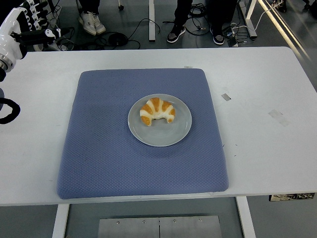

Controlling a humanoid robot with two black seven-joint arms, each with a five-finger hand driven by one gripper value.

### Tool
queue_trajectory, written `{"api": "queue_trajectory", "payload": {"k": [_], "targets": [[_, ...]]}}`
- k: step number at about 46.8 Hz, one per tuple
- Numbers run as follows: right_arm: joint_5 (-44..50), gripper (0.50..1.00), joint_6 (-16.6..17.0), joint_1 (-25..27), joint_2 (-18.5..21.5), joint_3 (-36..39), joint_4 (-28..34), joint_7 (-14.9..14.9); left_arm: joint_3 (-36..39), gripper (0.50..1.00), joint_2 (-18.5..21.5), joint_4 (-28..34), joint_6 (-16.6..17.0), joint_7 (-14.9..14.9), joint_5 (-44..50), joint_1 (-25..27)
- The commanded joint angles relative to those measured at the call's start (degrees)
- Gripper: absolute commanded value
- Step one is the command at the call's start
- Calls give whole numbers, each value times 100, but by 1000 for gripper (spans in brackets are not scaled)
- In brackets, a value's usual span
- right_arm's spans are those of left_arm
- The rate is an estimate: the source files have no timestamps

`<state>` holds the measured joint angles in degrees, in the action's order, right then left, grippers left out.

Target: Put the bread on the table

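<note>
A crescent-shaped bread (157,111), golden with white stripes, lies on a round grey plate (181,130). The plate rests near the middle of a blue quilted mat (99,158) on the white table (262,148). My left hand (24,24) is raised at the far top left corner, well away from the bread, its white and black fingers relaxed and holding nothing. Part of the left arm (7,110) shows as a black shape at the left edge. My right arm is out of view.
Bare white table surrounds the mat on the left, right and back. Small tape marks (278,116) sit on the right side. Beyond the far edge are people's shoes (92,22), cables and table legs on the floor.
</note>
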<state>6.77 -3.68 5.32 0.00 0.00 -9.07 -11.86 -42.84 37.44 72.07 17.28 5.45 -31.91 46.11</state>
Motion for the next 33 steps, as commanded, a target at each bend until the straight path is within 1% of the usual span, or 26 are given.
{"api": "queue_trajectory", "payload": {"k": [1, 20, 27, 31, 33], "targets": [[0, 1000, -1, 4, 0, 0, 2, -1, 4, 974, 0, 0, 21, 0, 1, 29], [0, 1000, -1, 4, 0, 0, -7, -1, -5, 977, -61, 0, 21, 9, -17, 82], [0, 1000, -1, 4, 0, 0, -7, -1, 4, 977, -53, 8, -32, -9, -26, 91], [0, 1000, -1, 4, 0, 0, 2, -1, 4, 977, -35, 17, -93, -140, -17, 178], [0, 1000, -1, 4, 0, 0, 2, -1, 4, 977, -26, 8, -102, -281, -26, 222]]}}
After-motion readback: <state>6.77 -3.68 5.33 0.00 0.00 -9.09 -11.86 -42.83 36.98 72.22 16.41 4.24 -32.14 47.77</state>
